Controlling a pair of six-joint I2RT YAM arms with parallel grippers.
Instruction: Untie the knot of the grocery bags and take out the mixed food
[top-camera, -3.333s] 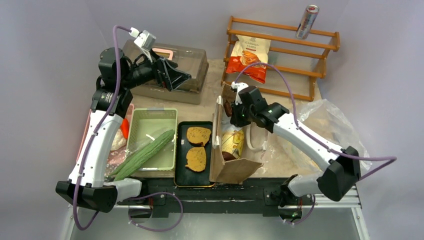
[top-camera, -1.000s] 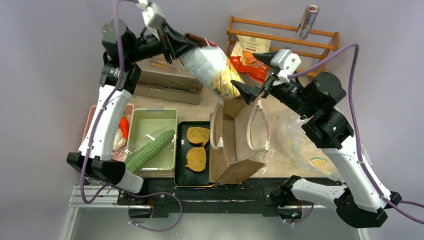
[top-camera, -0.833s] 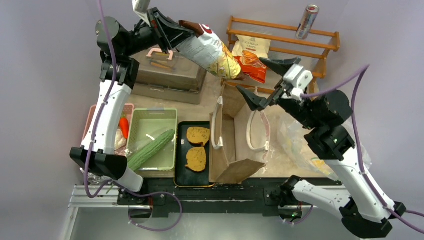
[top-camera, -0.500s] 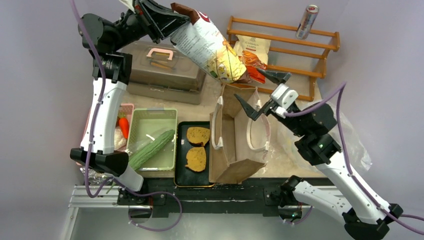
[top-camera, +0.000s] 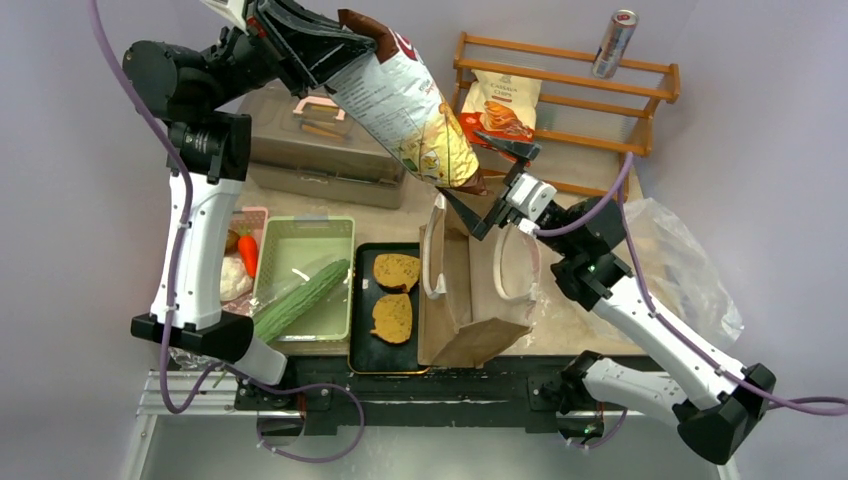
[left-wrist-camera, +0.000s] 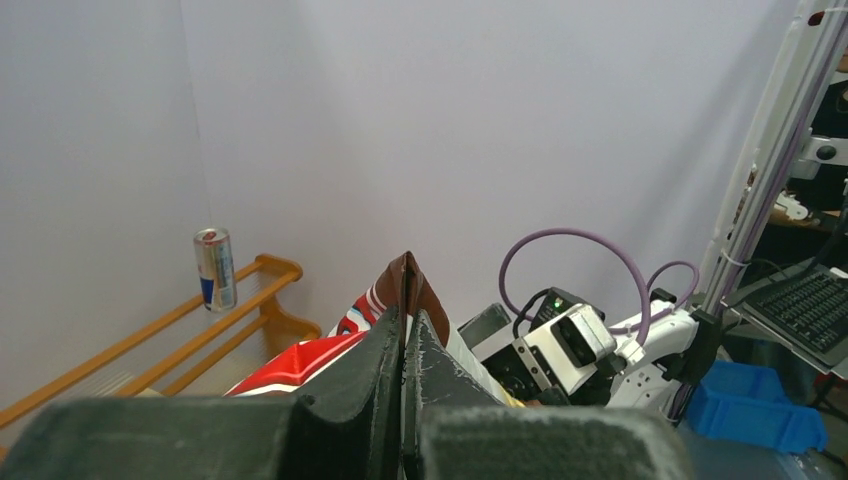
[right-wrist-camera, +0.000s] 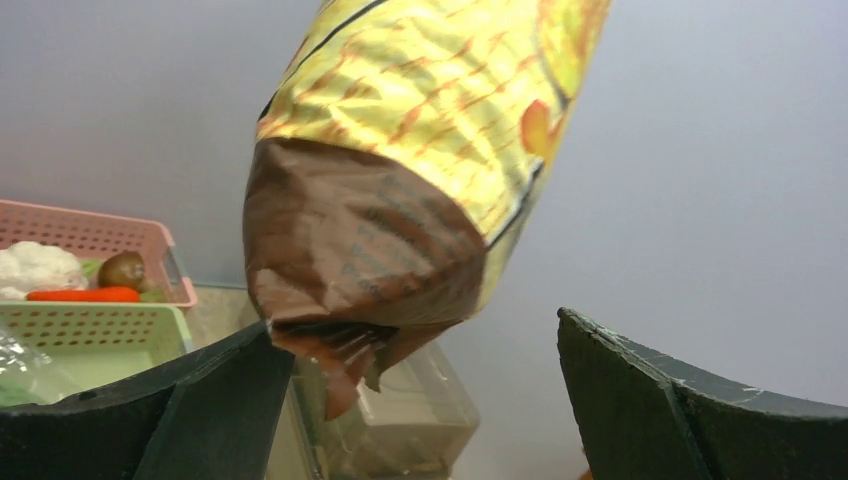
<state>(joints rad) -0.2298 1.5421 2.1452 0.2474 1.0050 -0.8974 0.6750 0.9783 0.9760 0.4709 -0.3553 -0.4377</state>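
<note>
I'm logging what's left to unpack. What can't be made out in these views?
Inside the tall brown paper bag: top view, hidden by its walls and the open right end effector.
Pink plastic basket: cut off at the right wrist view's left edge; the left arm covers it from above.
Yellow-and-brown snack packet: left wrist view, mostly behind the shut left end effector.
Crinkly clear plastic bag: top view, contents lost in glare.

chip bag hangs beyond the back edge of the paper bag, leaving its mouth mostly open.
</note>
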